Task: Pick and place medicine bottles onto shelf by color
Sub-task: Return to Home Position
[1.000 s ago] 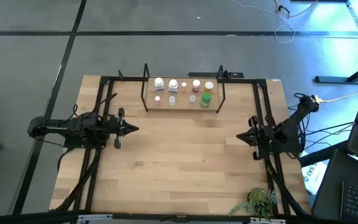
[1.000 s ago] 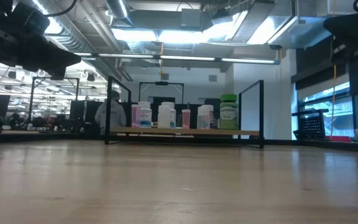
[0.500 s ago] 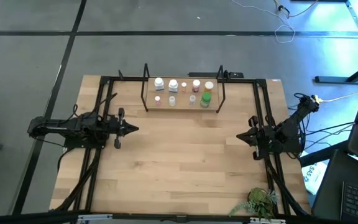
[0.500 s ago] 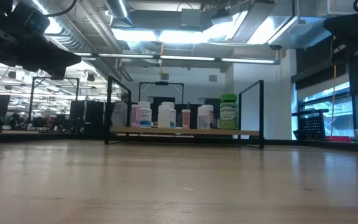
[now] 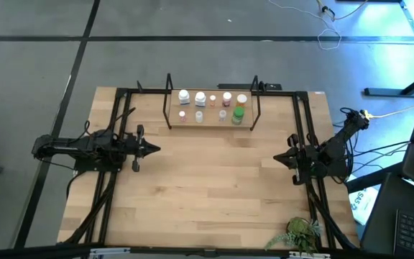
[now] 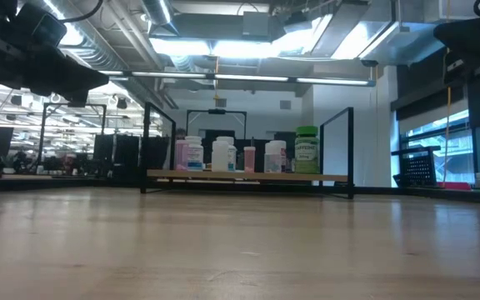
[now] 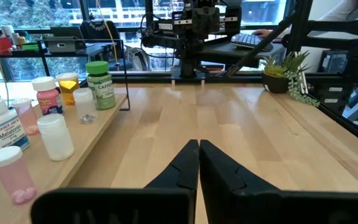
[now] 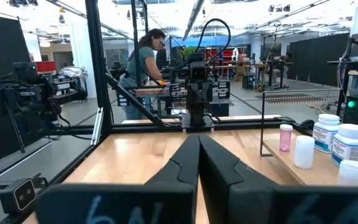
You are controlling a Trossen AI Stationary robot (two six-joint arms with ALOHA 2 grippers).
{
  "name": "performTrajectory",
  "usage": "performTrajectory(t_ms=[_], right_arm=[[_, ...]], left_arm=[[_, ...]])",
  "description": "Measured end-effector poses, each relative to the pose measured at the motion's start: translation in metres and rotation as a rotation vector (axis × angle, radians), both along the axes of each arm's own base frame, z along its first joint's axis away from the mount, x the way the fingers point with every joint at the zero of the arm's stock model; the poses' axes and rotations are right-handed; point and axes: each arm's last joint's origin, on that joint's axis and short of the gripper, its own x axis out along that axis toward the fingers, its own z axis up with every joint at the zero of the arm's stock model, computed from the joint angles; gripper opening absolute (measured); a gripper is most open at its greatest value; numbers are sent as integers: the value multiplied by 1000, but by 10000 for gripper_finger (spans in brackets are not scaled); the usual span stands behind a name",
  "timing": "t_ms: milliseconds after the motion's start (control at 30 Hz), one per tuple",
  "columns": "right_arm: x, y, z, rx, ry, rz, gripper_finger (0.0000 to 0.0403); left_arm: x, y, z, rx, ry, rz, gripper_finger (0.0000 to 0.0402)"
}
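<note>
Small white, pink and green cylindrical medicine bottles point(image 5: 200, 98) stand crowded on the light-wood, black-wire shelf point(image 6: 248, 176); the left gripper point(image 5: 152, 150) and right gripper point(image 5: 279, 159), both pinched closed and empty, sit well apart from it. Judged hazard: a gripper swinging wide could topple them. In the low view, front bottles mask those behind.

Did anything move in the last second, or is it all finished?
On the table, nothing visibly moved. The left gripper and right gripper stay shut, parked at the table's sides, and the small medicine bottles stay on the light wood shelf. Only a person far behind, in the low view, walked on.
</note>
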Motion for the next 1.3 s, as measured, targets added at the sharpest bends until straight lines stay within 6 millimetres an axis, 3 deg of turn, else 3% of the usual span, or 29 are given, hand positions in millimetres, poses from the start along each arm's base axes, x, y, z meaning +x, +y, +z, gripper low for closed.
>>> performTrajectory(t_ms=[733,1300], right_arm=[[0,0,0,0,0,0,12],[0,0,0,0,0,0,12]], left_arm=[[0,0,0,0,0,0,26],[0,0,0,0,0,0,1]])
